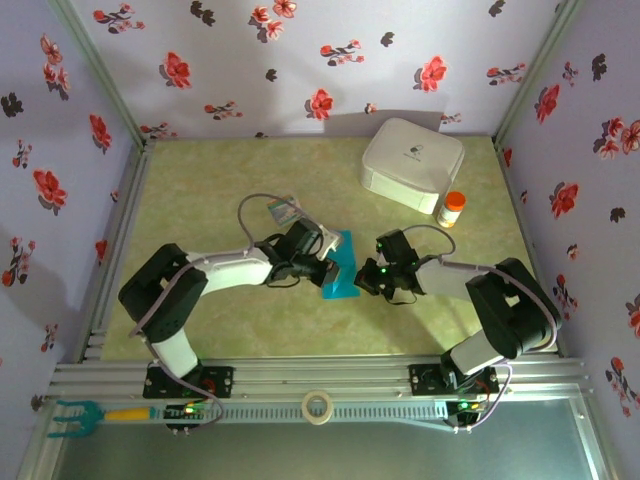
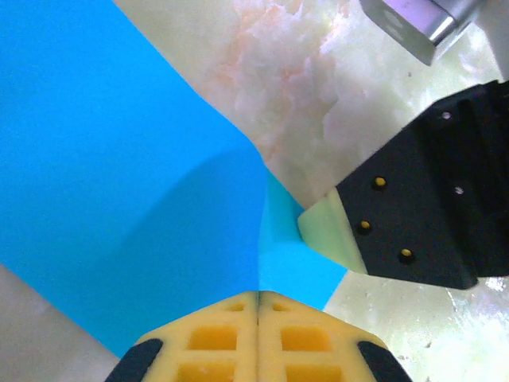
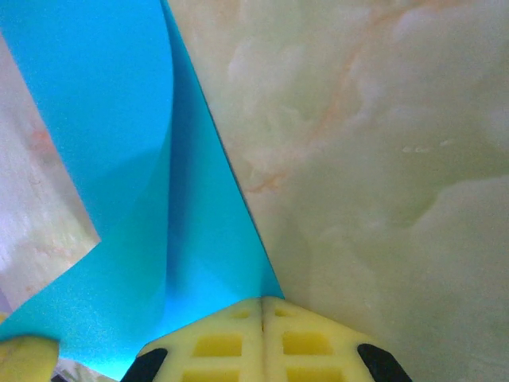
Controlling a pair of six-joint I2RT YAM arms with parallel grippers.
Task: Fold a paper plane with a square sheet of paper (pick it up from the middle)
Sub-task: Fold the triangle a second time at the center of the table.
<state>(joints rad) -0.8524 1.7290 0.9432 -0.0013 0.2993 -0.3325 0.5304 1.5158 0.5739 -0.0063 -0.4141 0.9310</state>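
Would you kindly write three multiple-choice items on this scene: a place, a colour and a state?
1. Where is the blue paper? A between the left gripper and the right gripper; B by the back wall; C on the front rail.
2. What colour caps the bottle? A green; B orange; C black.
3. How do the left gripper's jaws stand? A wide open; B half open; C closed.
Answers: A, both grippers meet at it; B, orange tops the bottle; C, its fingertips press together.

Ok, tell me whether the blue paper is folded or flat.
Partly folded: the blue paper has a flap curling over itself, not spread flat.
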